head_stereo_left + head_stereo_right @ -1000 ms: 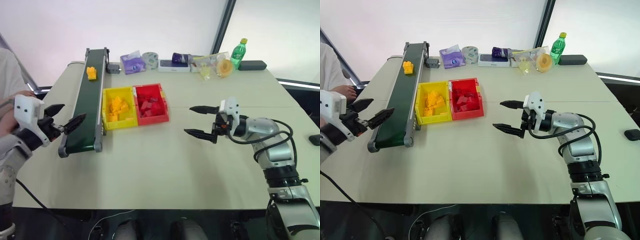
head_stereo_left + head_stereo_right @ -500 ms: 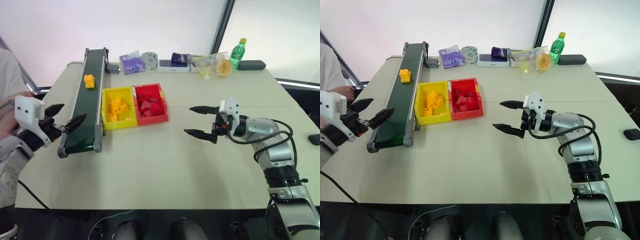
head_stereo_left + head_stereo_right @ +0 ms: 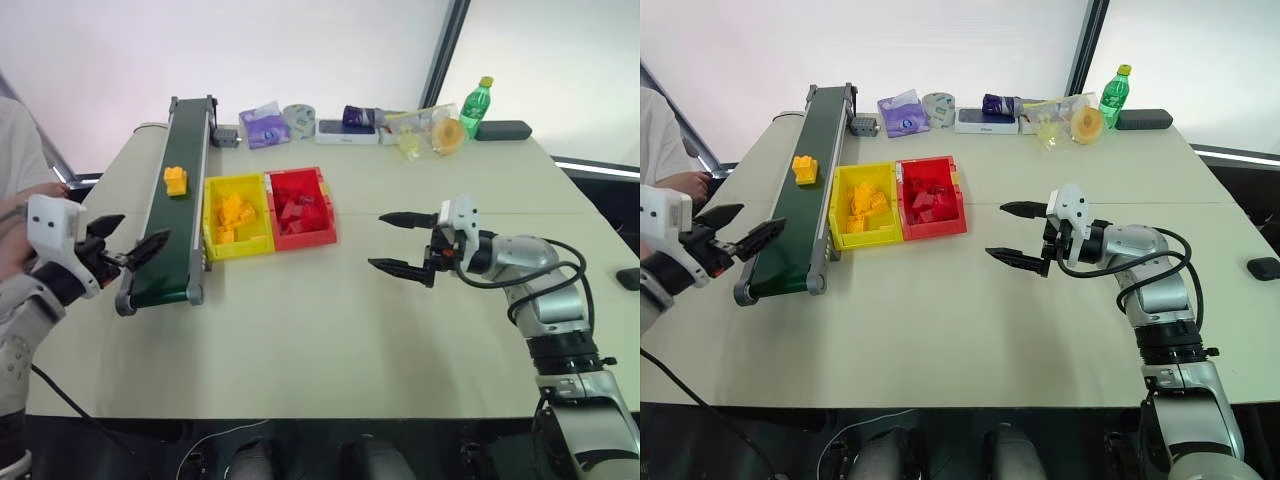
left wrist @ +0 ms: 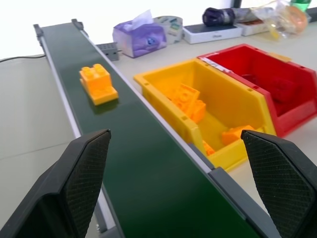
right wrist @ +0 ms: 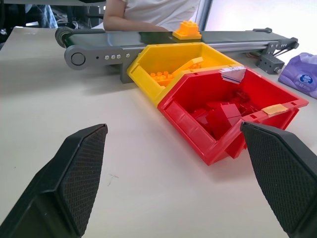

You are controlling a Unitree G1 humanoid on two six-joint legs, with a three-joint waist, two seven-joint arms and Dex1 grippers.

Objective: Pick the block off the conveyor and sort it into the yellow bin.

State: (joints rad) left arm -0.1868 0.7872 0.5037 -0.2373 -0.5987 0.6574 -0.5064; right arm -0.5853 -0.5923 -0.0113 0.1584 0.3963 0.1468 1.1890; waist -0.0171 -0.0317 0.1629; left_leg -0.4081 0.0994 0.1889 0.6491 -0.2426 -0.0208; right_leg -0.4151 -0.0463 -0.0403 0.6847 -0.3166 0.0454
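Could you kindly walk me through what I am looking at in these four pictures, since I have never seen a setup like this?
This is a two-armed humanoid robot at a pale table. Two pictures look down from its head; the other two look along each wrist, past that arm's own black fingers. The left claw hovers open at the near end of a long dark green conveyor belt, where a small yellow studded toy brick rides. Beside the belt sit a yellow plastic bin of yellow bricks and a red plastic bin of red ones. The right claw waits open over bare table. Nothing is held. A green bottle and packets stand at the far edge.
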